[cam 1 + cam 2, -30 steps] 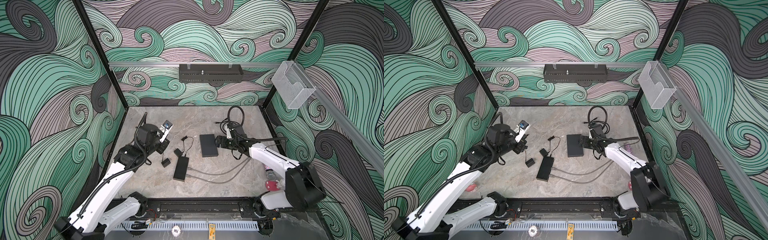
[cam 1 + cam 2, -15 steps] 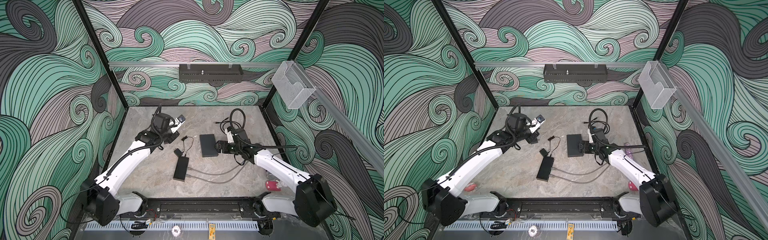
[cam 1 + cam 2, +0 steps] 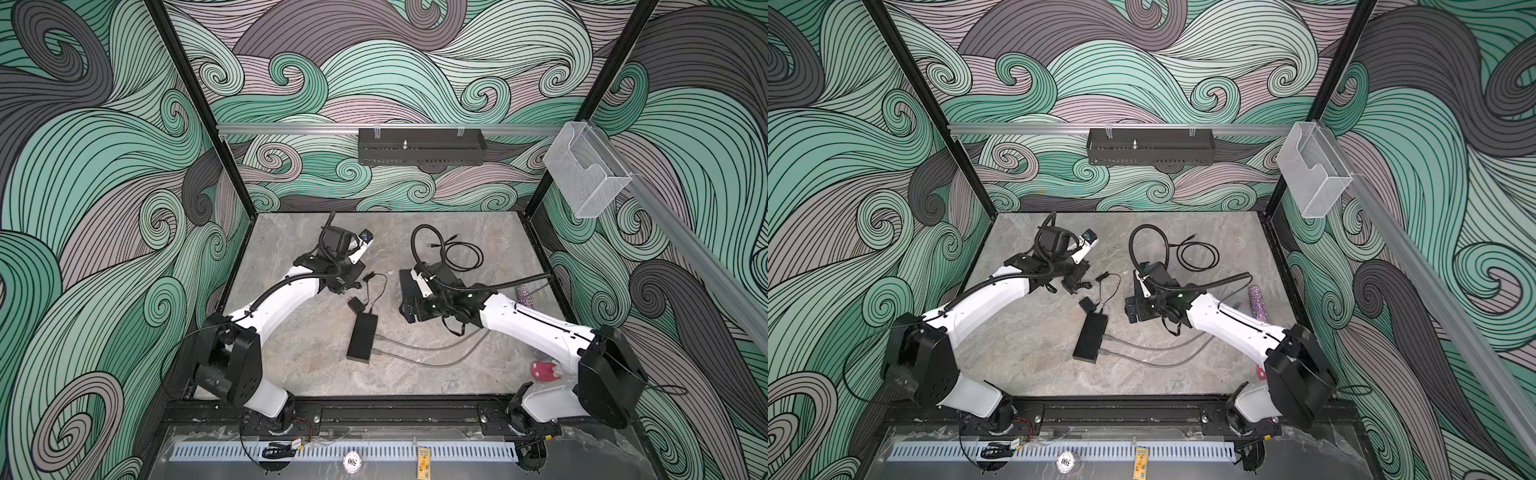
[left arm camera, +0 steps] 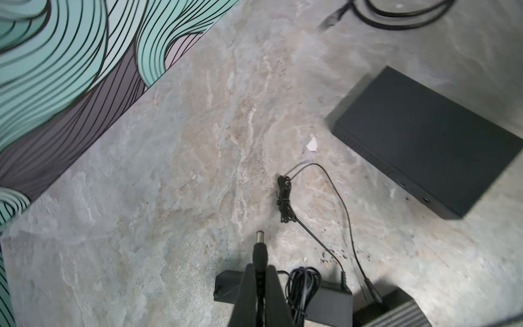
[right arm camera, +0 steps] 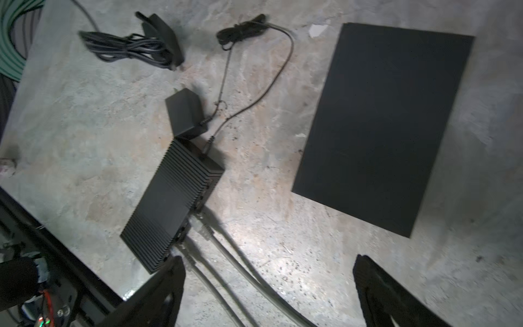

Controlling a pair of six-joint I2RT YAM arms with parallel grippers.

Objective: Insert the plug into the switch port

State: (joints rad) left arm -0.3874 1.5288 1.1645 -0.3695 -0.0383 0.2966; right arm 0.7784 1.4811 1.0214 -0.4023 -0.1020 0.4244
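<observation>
In the left wrist view my left gripper (image 4: 259, 273) is shut on a black barrel plug (image 4: 260, 250), whose metal tip sticks out past the fingertips. Its bundled cable and adapter (image 4: 325, 300) lie just below. The switch is a wide flat dark-grey box. The small sockets on its side are too small to tell apart. A thin cable's plug (image 5: 208, 147) sits at the short end of a narrow ribbed black box. My left gripper (image 3: 348, 286) hovers to the left of the switch. My right gripper (image 5: 267, 259) is open and empty, over the switch.
The switch lies partly under my right arm. A small black adapter (image 3: 355, 305) sits at the ribbed box's far end. Two grey cables (image 3: 415, 353) run right from the ribbed box. A black cable loop (image 3: 457, 253) lies behind.
My left arm moved right and lower, toward the switch, plug still held. My right gripper moved left and toward the front, still open.
</observation>
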